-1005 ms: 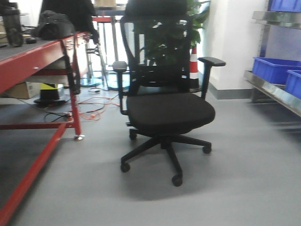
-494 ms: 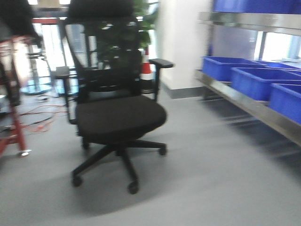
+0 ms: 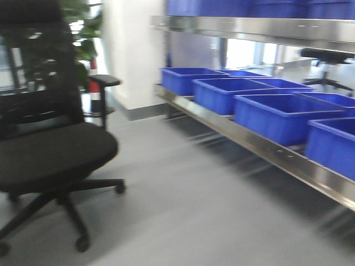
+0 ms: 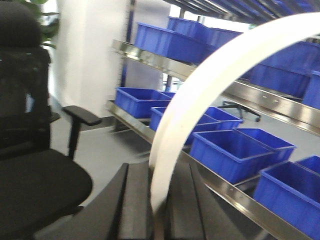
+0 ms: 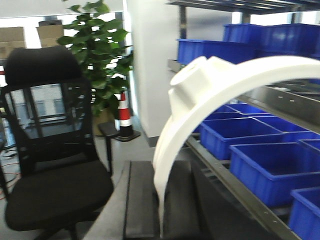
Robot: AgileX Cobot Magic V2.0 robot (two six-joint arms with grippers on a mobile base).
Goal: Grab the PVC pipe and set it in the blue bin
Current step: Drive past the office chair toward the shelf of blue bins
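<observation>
In the right wrist view my right gripper (image 5: 161, 212) is shut on the PVC pipe (image 5: 210, 82), a chunky white curved ring segment with a blocky stepped end at its upper left. It arcs up and to the right out of the jaws. In the left wrist view my left gripper (image 4: 159, 212) is shut on a smooth, thinner white curved band (image 4: 200, 85) that arcs up to the right. Open blue bins (image 3: 277, 113) stand in a row on a low steel shelf at the right; they also show in the left wrist view (image 4: 230, 150) and the right wrist view (image 5: 270, 170). Neither gripper shows in the front view.
A black office chair (image 3: 50, 149) on castors stands at the left, close by. The steel shelf rail (image 3: 266, 147) runs along the right, with more blue bins on an upper shelf (image 3: 249, 6). A plant (image 5: 97, 45) and a traffic cone (image 5: 124, 120) stand behind the chair. Grey floor lies between chair and shelf.
The front view has swung to the right: the chair slid from the middle to the left edge, the red table left the view, and more of the row of blue bins came in.
</observation>
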